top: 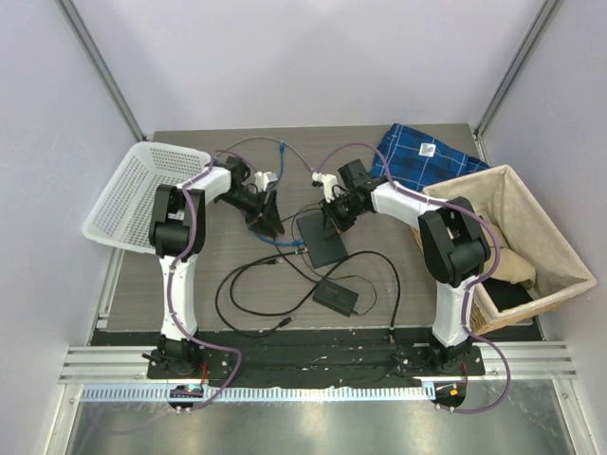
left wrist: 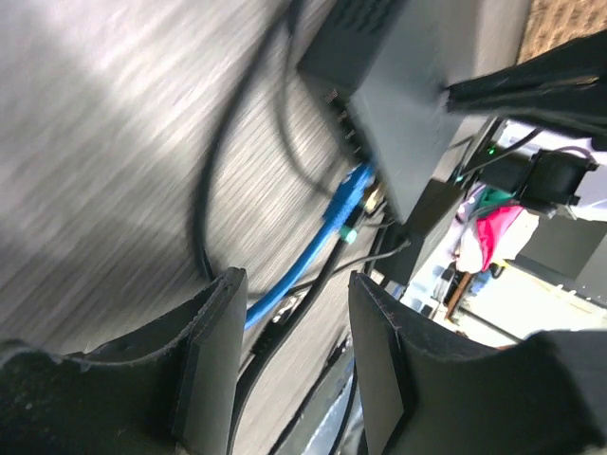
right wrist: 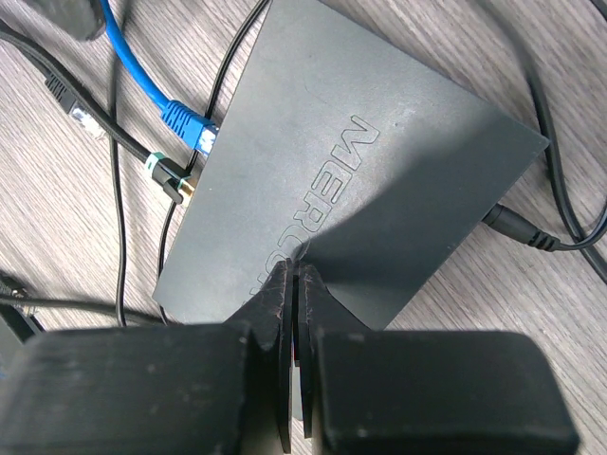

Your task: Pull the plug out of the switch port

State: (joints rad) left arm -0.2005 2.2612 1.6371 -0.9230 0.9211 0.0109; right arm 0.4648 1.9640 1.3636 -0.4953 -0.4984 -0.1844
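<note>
The switch [top: 322,239] is a flat dark grey box in the middle of the table. A blue plug [right wrist: 190,125] on a blue cable sits in a port on its narrow left edge; it also shows in the left wrist view [left wrist: 353,194]. A black plug with a green band [right wrist: 166,175] sits beside it. My right gripper [right wrist: 297,270] is shut and empty, its tips resting on the switch's top face [right wrist: 379,161]. My left gripper [left wrist: 296,284] is open, low over the table just short of the ports. The blue cable [left wrist: 285,294] runs between its fingers.
A black power brick [top: 337,296] with looped black cords lies near the front. A barrel plug [right wrist: 512,227] enters the switch's far side. A white mesh basket [top: 142,194] stands at the left, a blue cloth [top: 427,156] and a lined wicker basket [top: 517,237] at the right.
</note>
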